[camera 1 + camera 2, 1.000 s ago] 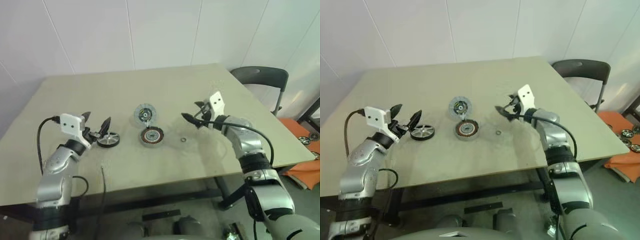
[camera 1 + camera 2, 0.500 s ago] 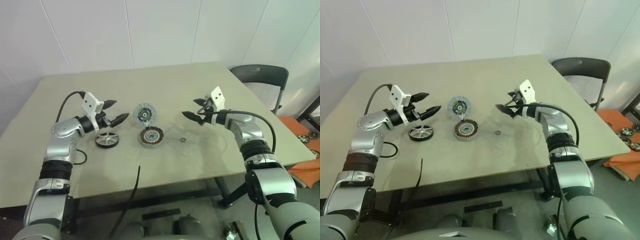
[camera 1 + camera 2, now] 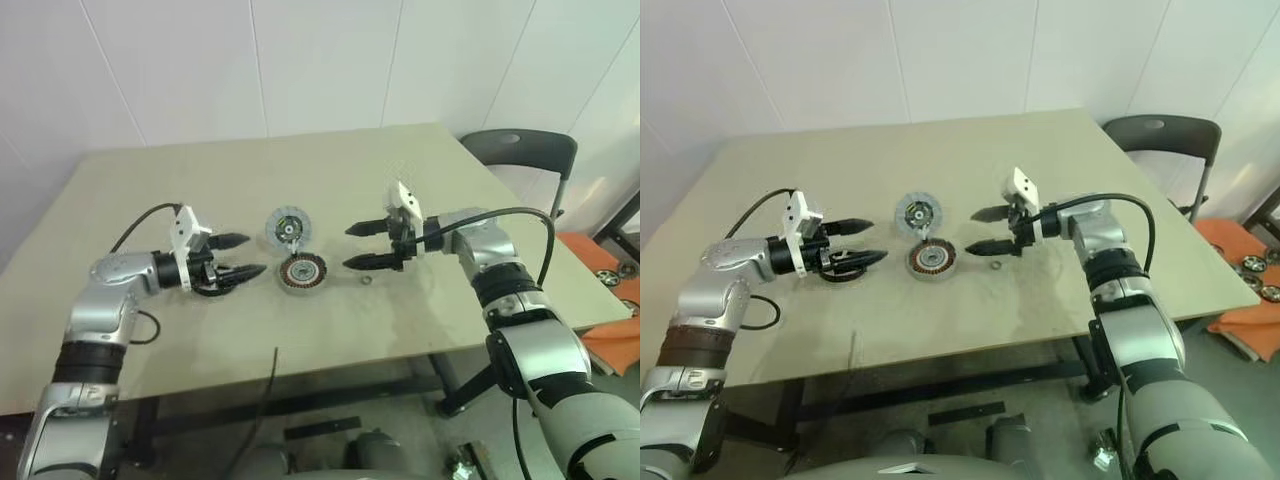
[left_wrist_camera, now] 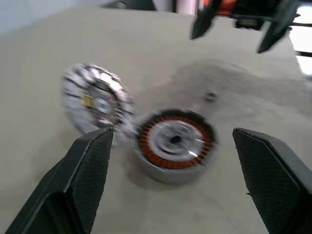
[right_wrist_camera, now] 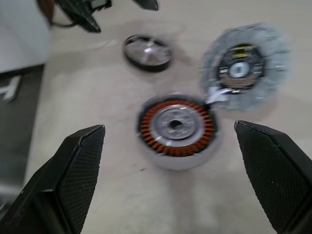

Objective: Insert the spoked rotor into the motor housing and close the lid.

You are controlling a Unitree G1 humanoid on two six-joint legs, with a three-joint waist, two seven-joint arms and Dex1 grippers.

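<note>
The motor housing [image 3: 303,272], silver-rimmed with copper-orange coils, lies near the table's middle. The lid, a flat grey disc with a small hub, lies just behind it, touching its rim. The spoked rotor, a black ring with silver spokes [image 5: 147,51], lies to the housing's left, partly hidden under my left gripper. My left gripper [image 3: 255,254] is open and points at the housing from the left. My right gripper [image 3: 346,247] is open too and points at the housing from the right. Both are empty and a short way from the housing.
A small dark washer [image 3: 367,280] lies on the table [image 3: 330,170] just right of the housing, under my right gripper. A black cable [image 3: 265,375] hangs over the front edge. A dark chair [image 3: 520,150] stands beyond the table's right corner.
My left gripper has come down and right, over the black ring, to face the housing. My right gripper has swung left toward the housing.
</note>
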